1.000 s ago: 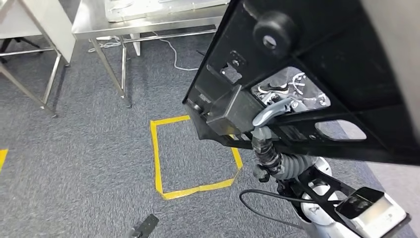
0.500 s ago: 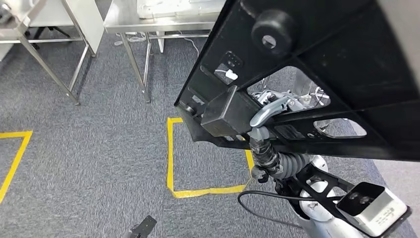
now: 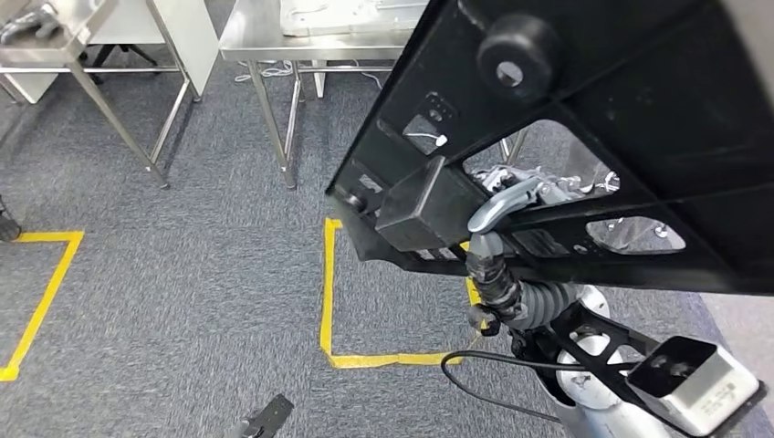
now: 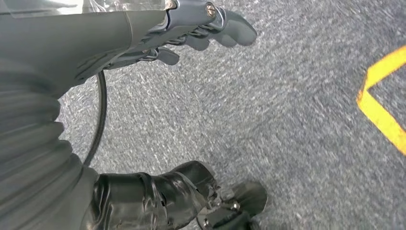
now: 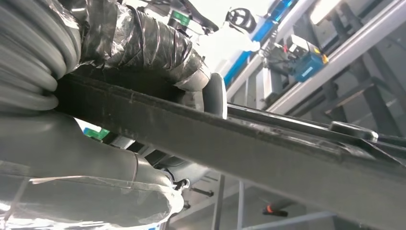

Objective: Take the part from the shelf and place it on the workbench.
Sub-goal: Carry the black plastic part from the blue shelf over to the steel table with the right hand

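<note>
Part (image 3: 584, 137) pinched in right hand (image 3: 497, 214) fingers | counter (image 3: 274, 36) ahead beyond fingertips | left hand (image 4: 191, 28) fingers loosely apart, empty

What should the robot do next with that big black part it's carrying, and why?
Probably keep walking toward the steel table ahead. The right hand holds the black part up in the air, and the table is across a stretch of carpet, beyond the yellow tape square, so the part cannot be set down yet. The left hand hangs over the floor, holding nothing.

Matt black plastic part (image 3: 593, 119), brushed-metal workbench (image 3: 274, 36), rough grey carpet (image 3: 183, 292).
</note>
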### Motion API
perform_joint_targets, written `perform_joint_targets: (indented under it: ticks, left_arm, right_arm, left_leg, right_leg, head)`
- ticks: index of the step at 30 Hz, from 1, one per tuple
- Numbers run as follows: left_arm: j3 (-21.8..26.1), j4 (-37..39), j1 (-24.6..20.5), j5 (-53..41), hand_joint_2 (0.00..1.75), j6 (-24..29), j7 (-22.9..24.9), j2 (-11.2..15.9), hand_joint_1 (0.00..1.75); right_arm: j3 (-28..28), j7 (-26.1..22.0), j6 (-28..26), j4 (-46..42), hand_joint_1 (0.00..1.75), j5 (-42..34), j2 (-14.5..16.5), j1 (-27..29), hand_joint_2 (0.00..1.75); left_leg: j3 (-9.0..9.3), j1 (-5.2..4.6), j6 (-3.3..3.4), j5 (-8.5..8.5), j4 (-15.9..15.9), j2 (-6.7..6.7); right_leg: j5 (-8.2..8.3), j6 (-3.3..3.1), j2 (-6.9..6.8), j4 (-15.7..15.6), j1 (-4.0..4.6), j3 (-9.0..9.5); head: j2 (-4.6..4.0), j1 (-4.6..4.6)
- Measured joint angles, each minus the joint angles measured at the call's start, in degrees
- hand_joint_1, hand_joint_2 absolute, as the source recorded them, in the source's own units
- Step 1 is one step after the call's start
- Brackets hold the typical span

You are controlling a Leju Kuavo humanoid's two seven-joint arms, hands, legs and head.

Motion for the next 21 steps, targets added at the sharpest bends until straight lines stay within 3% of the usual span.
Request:
perform_joint_targets:
  ticks: [3,6,7,8,10,12,14,18,19,21]
  left_arm:
    - [-0.01,0.0,-0.06,0.0,1.75,-0.12,-0.13,0.01,0.0]
    - [-0.01,0.0,-0.08,0.0,1.75,-0.22,-0.42,0.01,0.0]
    - [-0.01,0.0,-0.03,0.0,1.75,-0.25,-0.48,0.01,0.0]
    - [-0.01,0.0,0.01,0.0,1.75,-0.27,-0.51,0.01,0.0]
    - [-0.01,0.0,0.01,0.01,1.75,-0.28,-0.56,0.01,0.0]
    - [-0.01,0.0,-0.11,0.02,1.75,-0.35,-0.66,-0.01,0.0]
    - [-0.01,0.0,-0.16,0.04,1.75,-0.5,-0.75,-0.04,0.0]
    - [0.0,0.0,-0.11,0.08,1.75,-0.63,-0.81,0.05,0.0]
    - [0.0,0.0,-0.17,0.08,1.75,-0.63,-0.82,0.07,0.0]
    - [0.0,0.0,-0.26,0.07,1.75,-0.65,-0.85,0.05,0.0]
  right_arm:
    - [0.0,-0.05,0.06,-0.01,1.75,-0.01,0.0,-0.08,1.75]
    - [0.0,-0.15,0.21,0.02,1.75,-0.05,0.0,-0.1,1.75]
    - [0.0,-0.17,0.24,0.05,1.75,-0.07,0.0,-0.09,1.75]
    - [0.0,-0.17,0.26,0.08,1.75,-0.08,0.0,-0.08,1.75]
    - [0.0,-0.21,0.26,0.13,1.75,-0.08,0.0,-0.08,1.75]
    - [0.0,-0.29,0.26,0.14,1.75,-0.08,0.0,-0.12,1.75]
    - [0.0,-0.37,0.26,0.15,1.75,-0.09,0.0,-0.15,1.75]
    - [0.0,-0.42,0.26,0.14,1.75,-0.1,0.0,-0.19,1.75]
    - [0.0,-0.45,0.26,0.13,1.75,-0.1,0.0,-0.2,1.75]
    - [0.0,-0.51,0.26,0.14,1.75,-0.14,0.0,-0.15,1.75]
  left_leg:
    - [-1.08,0.05,-0.87,-1.88,2.69,0.71]
    - [-6.21,0.41,-1.55,-6.43,12.9,1.28]
    - [-7.52,0.53,-1.74,-6.83,15.17,1.33]
    - [-7.93,0.68,-1.91,-6.13,15.49,1.4]
    - [-5.65,1.0,-2.14,-2.16,10.01,1.66]
    - [-2.39,0.95,-2.11,0.32,3.25,1.86]
    - [-1.26,0.68,-1.59,0.12,1.07,1.8]
    - [-0.48,0.64,0.15,-0.01,0.53,1.62]
    - [-0.13,0.69,0.56,-0.11,0.35,1.61]
    - [0.28,0.56,1.12,-0.47,0.32,1.62]
  right_leg:
    - [0.21,-0.68,-0.2,-0.85,-0.53,0.6]
    - [0.02,-1.09,-0.53,-0.94,-0.59,0.86]
    - [-0.07,-1.14,-0.58,-0.88,-0.61,0.9]
    - [-0.19,-1.1,-0.6,-0.78,-0.66,0.95]
    - [-0.65,-0.8,-0.58,-0.41,-0.84,1.14]
    - [-1.26,-0.18,-0.56,0.08,-0.89,1.27]
    - [-1.54,0.5,-0.54,0.24,-0.76,1.27]
    - [-2.57,1.55,-0.55,1.55,-0.91,1.0]
    - [-3.65,1.69,-0.51,3.89,-0.91,-0.11]
    - [-6.25,1.73,-0.45,11.06,-0.77,-4.11]
  head:
    - [0.01,-0.19]
    - [0.0,-0.36]
    - [0.0,-0.34]
    - [0.0,-0.36]
    - [0.0,-0.36]
    - [0.0,-0.39]
    - [0.0,-0.32]
    - [0.01,-0.04]
    - [0.01,0.09]
    - [0.0,0.32]
